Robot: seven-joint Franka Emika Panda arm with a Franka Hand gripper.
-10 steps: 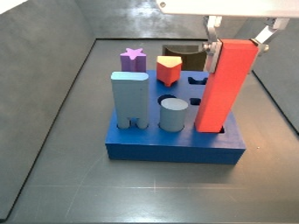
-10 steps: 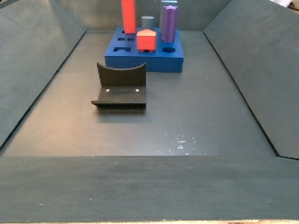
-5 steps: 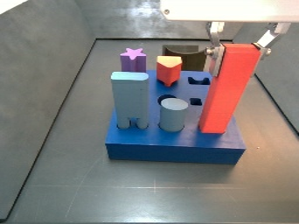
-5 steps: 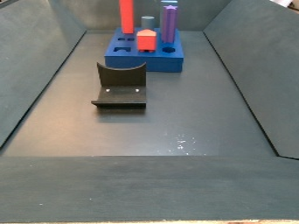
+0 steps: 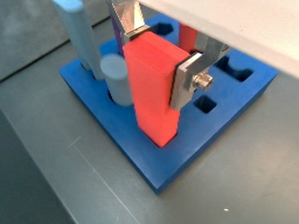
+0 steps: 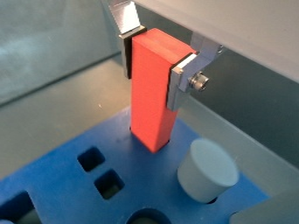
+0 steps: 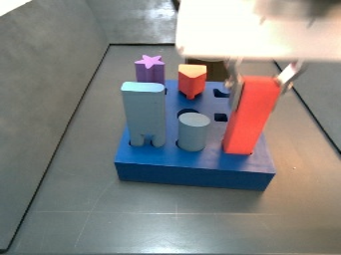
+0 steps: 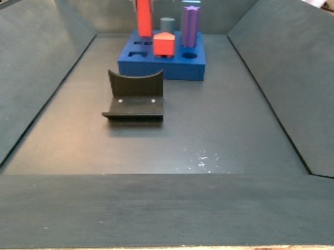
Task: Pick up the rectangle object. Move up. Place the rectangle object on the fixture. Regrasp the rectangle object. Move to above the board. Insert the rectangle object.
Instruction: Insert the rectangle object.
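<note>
Dark grey tabletop [image 8: 196,137] with sloped grey walls; no brand, label or legible writing on anything in view. The board [image 7: 200,164], a large thick blue square slab with shaped holes cut in its top, sits at the far end of the tabletop in a side view [image 8: 163,61]; bare square holes show in a wrist view [image 5: 239,68]. The rectangle object [image 7: 249,115], a long plain red block of oblong cross-section, stands upright with its lower end set into the board at one edge; both wrist views show the base meeting the blue top [image 5: 158,92] [image 6: 155,92]. Tall light-blue rectangular block [image 7: 144,112] stands upright in the board, shorter than the red block and apart from it. Pale grey-blue cylinder [image 7: 194,131] stands between those two, just beside the red block in a wrist view [image 6: 208,170]. Purple post with a star-shaped top [image 7: 151,68] and a short red piece with a yellow top [image 7: 193,78] stand at the board's other side. The fixture [image 8: 135,96], a small dark brown, nearly black angled holder on a base plate, sits on the tabletop well apart from the board, nothing on it. The gripper [image 5: 156,42] is directly over the board; its jaws are clenched on the upper part of the rectangle object, flat silver fingers [image 6: 186,77] pressed against opposite faces.
</note>
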